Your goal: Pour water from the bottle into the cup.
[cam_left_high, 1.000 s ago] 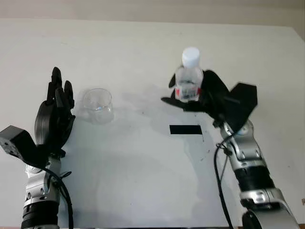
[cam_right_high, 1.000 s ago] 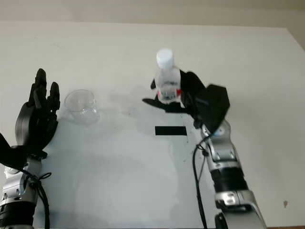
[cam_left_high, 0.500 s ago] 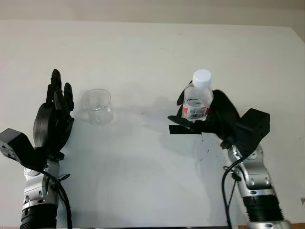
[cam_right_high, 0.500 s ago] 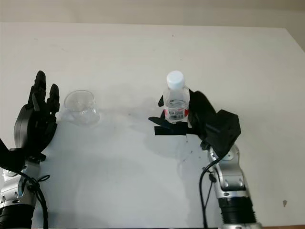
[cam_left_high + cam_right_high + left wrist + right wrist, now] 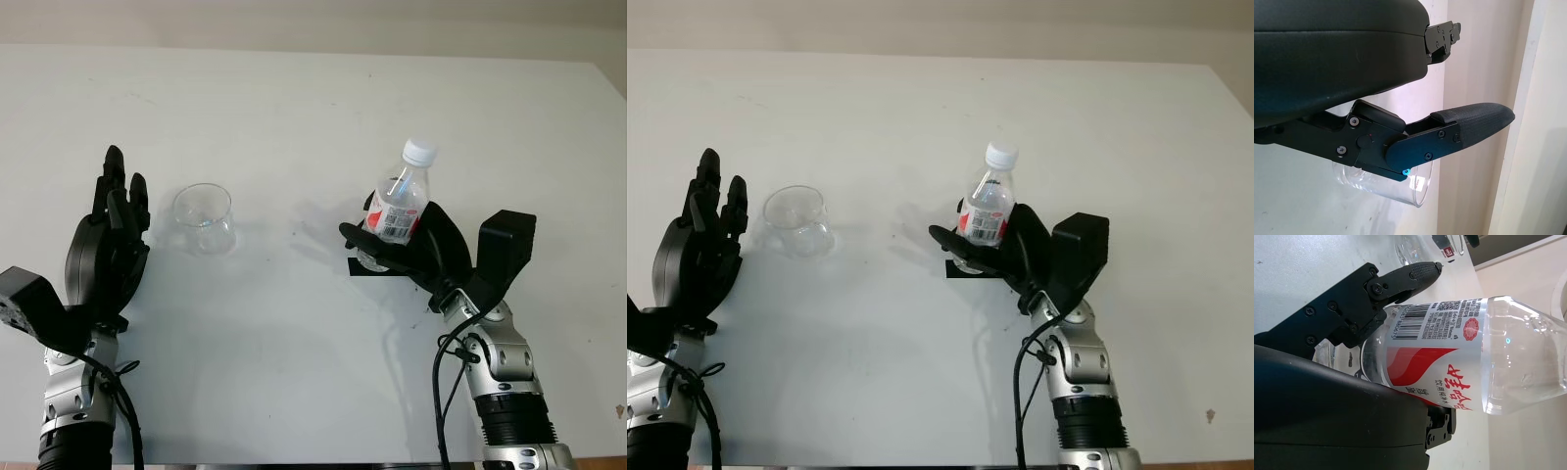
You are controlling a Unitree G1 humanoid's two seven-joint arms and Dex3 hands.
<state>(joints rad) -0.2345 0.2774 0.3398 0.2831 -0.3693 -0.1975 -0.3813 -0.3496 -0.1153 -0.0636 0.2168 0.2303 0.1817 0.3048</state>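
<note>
I see a white surface point(image 5: 294, 117) spanning the view, a beige wall point(image 5: 313, 20) at 12 o'clock, and black tape point(image 5: 364, 267) right of centre.

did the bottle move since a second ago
Yes. The bottle, held in the right hand, came nearer the robot, now over the black tape mark, and tilts right.

Both hands, left hand point(image 5: 106, 250) and right hand point(image 5: 431, 257), have matte black shells with visible screws; silver ribbed forearms point(image 5: 505, 377) behind them carry loose black cables point(image 5: 446, 392).
</note>
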